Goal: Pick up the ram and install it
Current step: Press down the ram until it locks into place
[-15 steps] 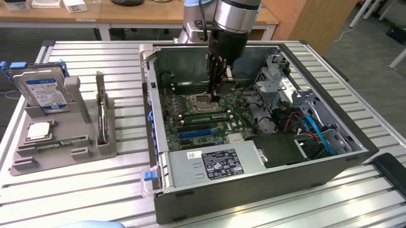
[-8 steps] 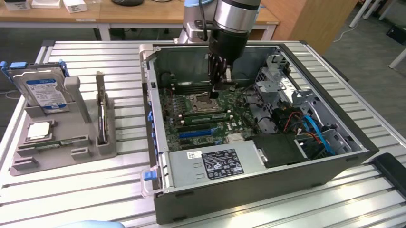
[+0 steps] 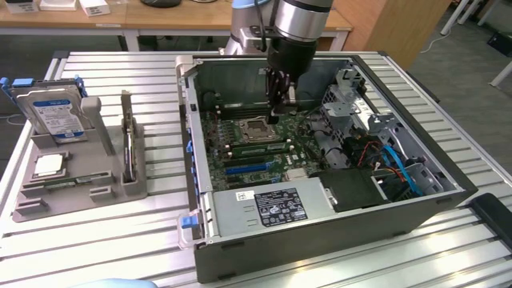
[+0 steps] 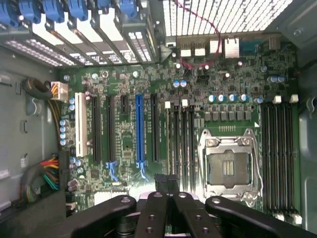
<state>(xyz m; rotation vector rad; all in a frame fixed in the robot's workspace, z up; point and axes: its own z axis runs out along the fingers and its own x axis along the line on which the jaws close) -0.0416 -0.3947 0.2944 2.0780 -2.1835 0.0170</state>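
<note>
Lighting: bright, even overhead light, with a few hot spots.
Exterior view: diffuse room light from above. The ribbed silver aluminium table (image 3: 120,72) throws white glare streaks along its slats, strongest at the near edge. The inside of the open black computer case (image 3: 320,240) is darker, and the green motherboard (image 3: 240,156) lies in soft shadow under the silver-and-black robot arm (image 3: 300,24). Wrist view: the perforated metal back panel (image 4: 228,15) is blown out white by backlight. A pale glare patch sits on the board just ahead of the black gripper (image 4: 167,179), whose linkages are near-silhouette. The grey case wall (image 4: 20,99) is dim.
</note>
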